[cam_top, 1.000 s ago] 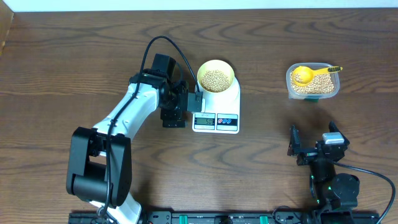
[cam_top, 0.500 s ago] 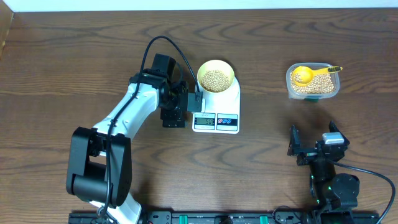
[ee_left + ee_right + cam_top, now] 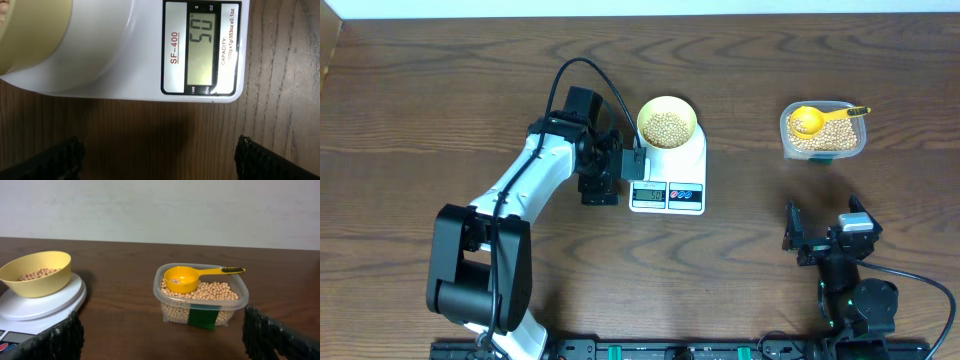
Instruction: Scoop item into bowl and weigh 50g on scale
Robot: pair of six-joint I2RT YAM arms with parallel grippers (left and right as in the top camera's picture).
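So the scale [image 3: 692, 165] is sitting on the table [image 3: 440, 90] with the bowl [image 3: 667, 103] resting on its round platform, at the end away from the display [image 3: 201, 47], which is reading 50. The beans [image 3: 667, 127] are lying in the bowl, covering its bottom. The left fingers [image 3: 65, 156] are hanging spread wide apart just off the scale's left edge by the display, holding nothing and not touching it. The right fingers [image 3: 55, 341] are gaping open and empty too, well off to the scale's right. Out on that same side of the scale, a clear tub [image 3: 227, 310] is holding more beans, with a yellow scoop [image 3: 182, 278] lying on top.
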